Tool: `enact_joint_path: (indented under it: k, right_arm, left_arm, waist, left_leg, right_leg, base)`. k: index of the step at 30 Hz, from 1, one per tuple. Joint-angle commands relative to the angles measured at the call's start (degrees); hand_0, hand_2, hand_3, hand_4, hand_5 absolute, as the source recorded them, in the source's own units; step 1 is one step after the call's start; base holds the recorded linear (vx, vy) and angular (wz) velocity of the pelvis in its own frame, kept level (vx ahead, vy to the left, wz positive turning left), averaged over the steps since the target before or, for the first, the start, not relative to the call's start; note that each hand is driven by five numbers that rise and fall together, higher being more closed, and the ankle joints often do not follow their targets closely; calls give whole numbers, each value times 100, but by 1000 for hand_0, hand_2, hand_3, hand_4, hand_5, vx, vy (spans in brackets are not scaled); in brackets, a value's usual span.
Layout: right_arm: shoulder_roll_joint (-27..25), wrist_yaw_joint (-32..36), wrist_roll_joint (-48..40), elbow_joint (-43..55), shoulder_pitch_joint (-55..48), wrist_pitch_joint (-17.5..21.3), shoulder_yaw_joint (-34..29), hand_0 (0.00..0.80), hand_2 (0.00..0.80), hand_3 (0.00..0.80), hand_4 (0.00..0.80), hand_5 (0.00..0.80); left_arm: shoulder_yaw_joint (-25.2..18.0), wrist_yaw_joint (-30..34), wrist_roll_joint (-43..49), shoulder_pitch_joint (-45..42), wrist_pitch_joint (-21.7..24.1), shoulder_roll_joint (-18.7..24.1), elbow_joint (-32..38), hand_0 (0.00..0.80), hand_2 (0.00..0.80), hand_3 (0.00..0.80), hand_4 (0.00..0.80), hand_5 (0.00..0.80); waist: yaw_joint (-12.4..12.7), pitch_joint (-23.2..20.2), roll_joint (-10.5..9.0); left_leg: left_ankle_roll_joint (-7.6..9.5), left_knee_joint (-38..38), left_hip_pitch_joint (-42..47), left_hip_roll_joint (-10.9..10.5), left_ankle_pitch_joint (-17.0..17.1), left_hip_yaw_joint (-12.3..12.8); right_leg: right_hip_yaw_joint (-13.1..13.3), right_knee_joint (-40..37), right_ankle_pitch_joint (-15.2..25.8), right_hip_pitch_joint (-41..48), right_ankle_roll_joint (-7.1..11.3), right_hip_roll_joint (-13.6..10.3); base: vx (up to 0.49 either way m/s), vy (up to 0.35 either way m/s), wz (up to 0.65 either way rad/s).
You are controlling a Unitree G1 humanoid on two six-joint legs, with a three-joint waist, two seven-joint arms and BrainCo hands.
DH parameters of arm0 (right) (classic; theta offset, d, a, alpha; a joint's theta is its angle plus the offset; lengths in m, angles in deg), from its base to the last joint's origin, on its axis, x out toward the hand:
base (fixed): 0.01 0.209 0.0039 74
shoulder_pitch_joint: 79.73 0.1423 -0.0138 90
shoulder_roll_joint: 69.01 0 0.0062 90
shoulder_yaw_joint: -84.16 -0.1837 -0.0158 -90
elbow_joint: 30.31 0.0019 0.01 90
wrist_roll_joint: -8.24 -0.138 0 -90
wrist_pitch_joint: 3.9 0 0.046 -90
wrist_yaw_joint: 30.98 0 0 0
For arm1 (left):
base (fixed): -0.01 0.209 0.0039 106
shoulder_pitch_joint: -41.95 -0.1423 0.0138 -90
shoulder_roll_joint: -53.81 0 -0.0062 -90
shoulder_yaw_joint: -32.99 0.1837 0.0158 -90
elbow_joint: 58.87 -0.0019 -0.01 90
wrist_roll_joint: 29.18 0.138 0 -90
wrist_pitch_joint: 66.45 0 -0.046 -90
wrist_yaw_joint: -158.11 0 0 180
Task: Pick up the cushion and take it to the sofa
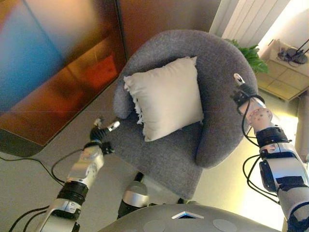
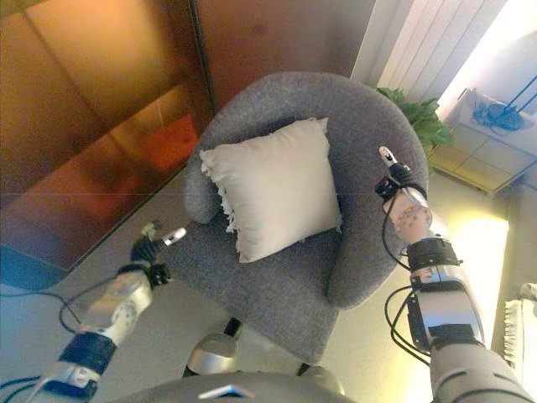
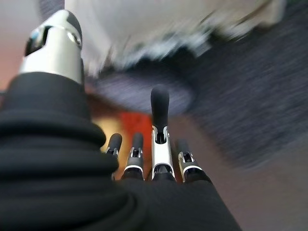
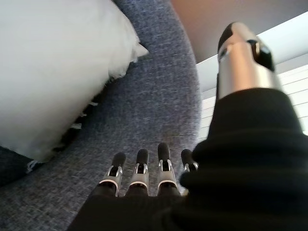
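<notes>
A cream square cushion (image 1: 166,96) with a fringed edge leans against the back of a grey armchair (image 1: 212,53), resting on its seat. My left hand (image 1: 101,131) hovers low by the chair's left front corner, a short way from the cushion's fringe, fingers relaxed and holding nothing. In the left wrist view its fingers (image 3: 160,139) point toward the cushion's edge (image 3: 159,29). My right hand (image 1: 244,89) is over the chair's right armrest, open and empty. The right wrist view shows its fingers (image 4: 149,168) above grey fabric, the cushion (image 4: 57,67) beside them.
A glossy wooden wall panel (image 1: 63,63) stands at the left behind the chair. A green plant (image 1: 251,55) and a pale low shelf unit (image 1: 285,72) are at the right, under white curtains (image 1: 246,19). Floor surrounds the chair's front.
</notes>
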Motion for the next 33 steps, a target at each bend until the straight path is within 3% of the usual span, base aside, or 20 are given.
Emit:
enact_joint_path:
  k: [1, 5, 9, 12, 17, 19, 25, 29, 33]
  right_arm:
    - [-318, 252, 753, 432, 302, 422, 123, 0, 0, 0, 0, 0]
    - [-120, 332, 1087, 1002, -82, 564, 218, 0, 0, 0, 0, 0]
    - [-12, 404, 1728, 1736, -489, 841, 225, 0, 0, 0, 0, 0]
    - [176, 543, 2530, 2725, -1475, 1204, 56, 0, 0, 0, 0, 0]
    - [432, 524, 3058, 3531, -2899, 1634, -305, 0, 0, 0, 0, 0]
    - [516, 492, 3375, 3503, -3183, 1749, -426, 0, 0, 0, 0, 0]
    - [899, 348, 3071, 3091, -3816, 1685, -487, 0, 0, 0, 0, 0]
    - [1249, 123, 3095, 2410, -4107, 1503, -483, 0, 0, 0, 0, 0]
    - [1370, 148, 2565, 1360, -4211, 1362, -379, 0, 0, 0, 0, 0]
  left_arm:
    - [179, -119, 155, 48, 825, 28, 299, 0, 0, 0, 0, 0]
    - [26, -361, 68, 67, 824, 24, 410, 0, 0, 0, 0, 0]
    - [-24, -670, 77, 71, 1179, -106, 423, 0, 0, 0, 0, 0]
    - [-294, -802, 290, -137, 1587, -198, 691, 0, 0, 0, 0, 0]
    - [-717, -815, 558, -546, 1673, -325, 1035, 0, 0, 0, 0, 0]
    - [-834, -852, 592, -619, 1678, -327, 955, 0, 0, 0, 0, 0]
    - [-958, -779, 577, -740, 1417, -463, 418, 0, 0, 0, 0, 0]
    - [-974, -732, 604, -845, 1276, -610, -188, 0, 0, 0, 0, 0]
    - [-943, -527, 655, -801, 1037, -728, -1136, 0, 0, 0, 0, 0]
  waist:
    - [123, -307, 20]
    - [-12, -309, 43]
    - [-214, -315, 57]
    - [-451, -303, 65]
    - [-788, -288, 60]
    - [-914, -293, 60]
    - [-1210, -275, 53]
    - [-1365, -275, 43]
    - [-1456, -278, 54]
  left_leg:
    - [264, -28, 183, -131, -442, 209]
    - [292, -36, 240, -124, -454, 271]
    - [336, -46, 285, -107, -486, 407]
    - [376, -46, 293, -105, -518, 514]
    - [428, -46, 365, -72, -581, 708]
    - [436, -46, 400, -68, -610, 783]
    - [429, -46, 476, -58, -659, 1028]
    - [415, -46, 527, -44, -692, 1160]
    - [389, -46, 549, -35, -705, 1265]
  right_leg:
    - [-12, 78, -458, 455, 207, -21]
    - [71, 113, -446, 419, 200, -19]
    - [200, 135, -442, 375, 190, -6]
    - [368, 160, -433, 292, 194, 9]
    - [626, 202, -433, 191, 192, 37]
    - [717, 195, -438, 174, 189, 52]
    - [968, 142, -427, 168, 163, 89]
    - [1129, 120, -431, 165, 144, 114]
    - [1251, 83, -422, 161, 115, 148]
  base:
    - [-48, 15, 0]
    - [-76, 6, -2]
    - [-87, 19, -7]
    - [-93, 24, -11]
    - [-99, 7, -25]
    - [-104, 5, -31]
    - [-110, 13, -35]
    - [-78, 5, -25]
    - [-56, 3, -16]
